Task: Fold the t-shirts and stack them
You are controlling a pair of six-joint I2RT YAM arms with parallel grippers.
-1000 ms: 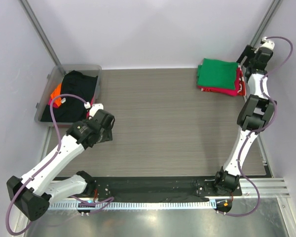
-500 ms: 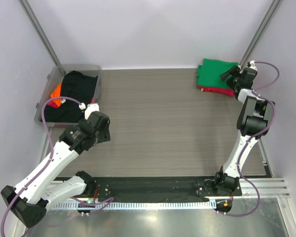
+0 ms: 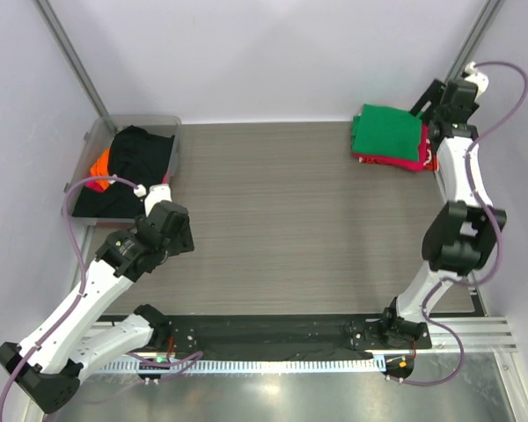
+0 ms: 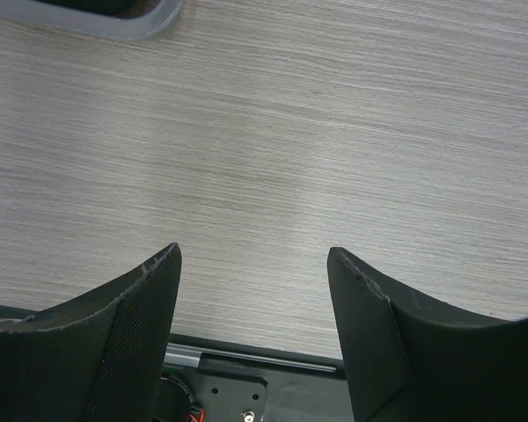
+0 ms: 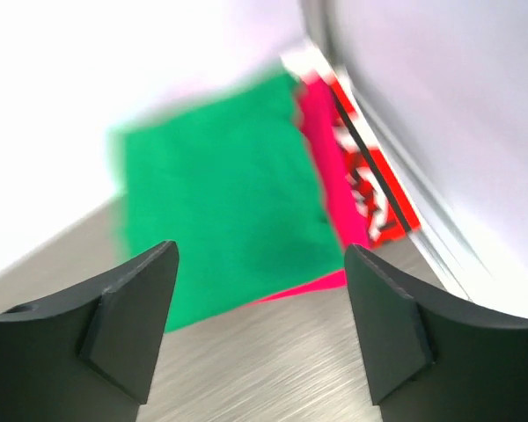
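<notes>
Lab test cell: blank white walls (image 3: 273, 53), metal posts (image 3: 76, 57), wood-grain table (image 3: 290, 211).

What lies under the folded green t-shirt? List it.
A magenta-pink t-shirt lies under the green t-shirt, showing along its right and near edges; a red patch shows too. The rest is covered.

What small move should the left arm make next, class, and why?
Probably swing the left gripper, open over bare table, toward the tub and take the black t-shirt: the green t-shirt already lies folded on the pink t-shirt.
</notes>
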